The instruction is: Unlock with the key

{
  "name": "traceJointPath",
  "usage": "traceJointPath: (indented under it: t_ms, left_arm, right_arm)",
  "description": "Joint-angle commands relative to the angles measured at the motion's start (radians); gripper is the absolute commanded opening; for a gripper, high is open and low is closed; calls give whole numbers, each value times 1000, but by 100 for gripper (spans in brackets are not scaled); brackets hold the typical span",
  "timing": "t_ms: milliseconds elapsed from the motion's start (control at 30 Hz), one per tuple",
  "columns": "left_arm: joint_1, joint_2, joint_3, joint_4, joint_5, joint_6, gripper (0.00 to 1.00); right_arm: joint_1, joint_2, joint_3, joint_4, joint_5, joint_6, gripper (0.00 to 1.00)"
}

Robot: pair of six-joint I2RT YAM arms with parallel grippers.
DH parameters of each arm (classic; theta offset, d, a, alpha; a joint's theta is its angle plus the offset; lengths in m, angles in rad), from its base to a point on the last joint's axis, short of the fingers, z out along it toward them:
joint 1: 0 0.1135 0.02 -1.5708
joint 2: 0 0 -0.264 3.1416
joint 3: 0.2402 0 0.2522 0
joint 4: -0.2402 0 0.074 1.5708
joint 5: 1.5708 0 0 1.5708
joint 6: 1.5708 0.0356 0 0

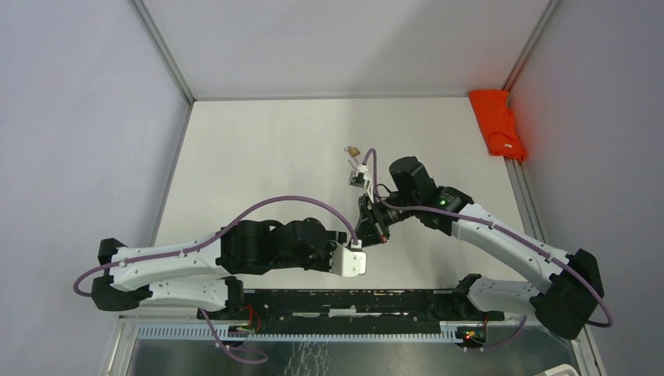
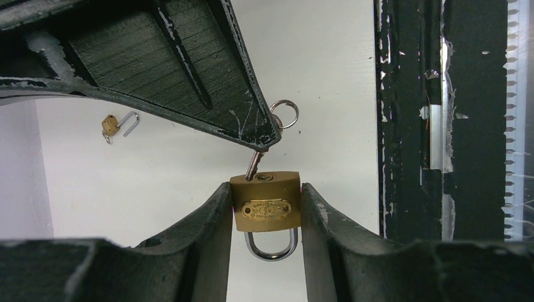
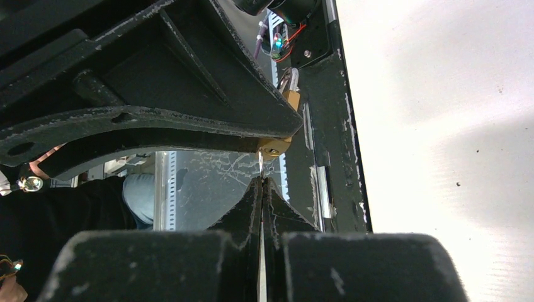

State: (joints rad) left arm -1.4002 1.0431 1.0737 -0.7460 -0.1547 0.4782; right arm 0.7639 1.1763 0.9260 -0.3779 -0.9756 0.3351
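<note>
Here the left hand grips a brass padlock by its sides over the worktop, its shackle pointing back at the wrist. The right hand is closed tight on a small key, and the key's tip touches the padlock's top right by the keyhole. Another little padlock lies open far off.

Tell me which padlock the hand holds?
The padlock with the key at its keyhole, squeezed in the left hand. The other padlock lies on the table.
</note>
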Motion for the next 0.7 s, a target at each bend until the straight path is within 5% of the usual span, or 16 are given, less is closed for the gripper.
traceJointPath:
  t_ms: [0, 667]
  left_arm:
    - [-6, -8, 34, 34, -8, 10, 2]
    - [-7, -17, 33, 36, -3, 10, 2]
  right_arm:
    - [5, 0, -11, 25, -6, -18, 0]
    - [6, 28, -12, 34, -12, -21, 0]
